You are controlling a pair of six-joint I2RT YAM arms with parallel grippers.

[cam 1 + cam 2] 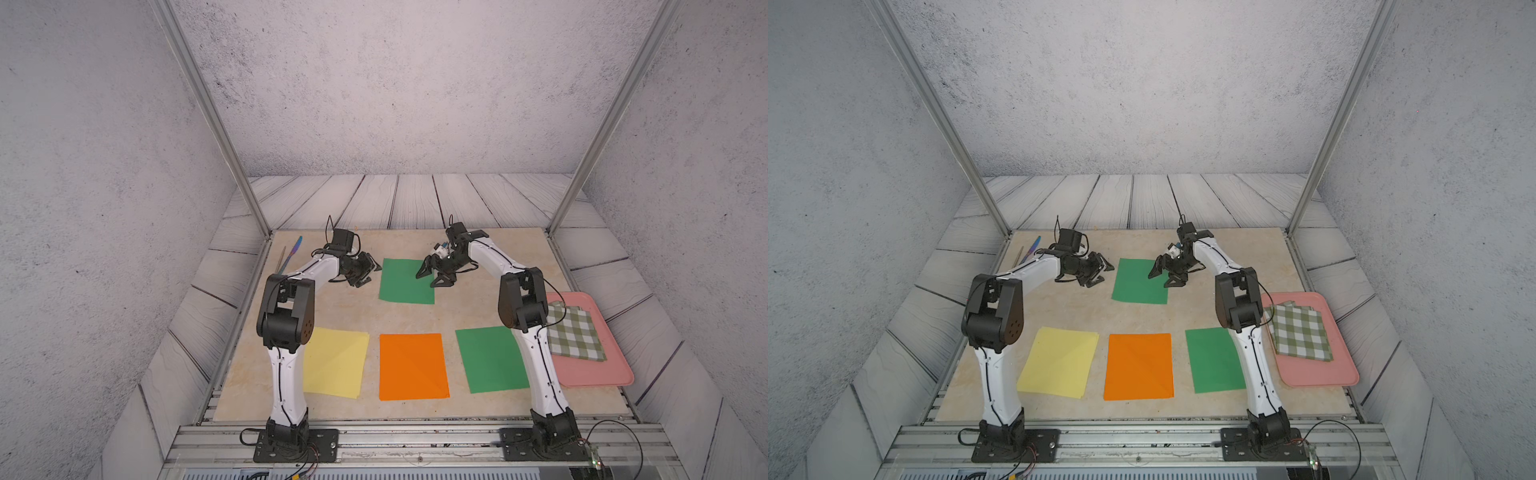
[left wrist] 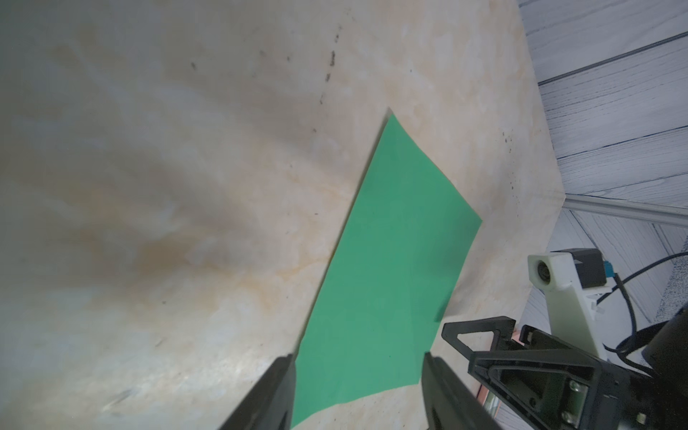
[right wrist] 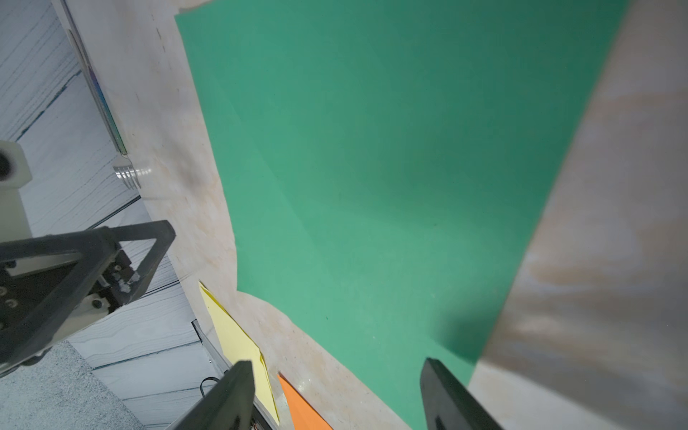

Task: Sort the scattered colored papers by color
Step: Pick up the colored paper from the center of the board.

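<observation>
Green far paper (image 1: 405,282), lying flat — long axis running front-to-back

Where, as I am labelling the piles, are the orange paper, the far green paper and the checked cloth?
orange paper (image 1: 413,365): in a top view, on its middle.
far green paper (image 1: 401,286): in a top view, on its bare near half.
checked cloth (image 1: 1300,332): in a top view, on its middle.

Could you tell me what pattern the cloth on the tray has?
The cloth is green-and-white checked, clearest in a top view.
</observation>
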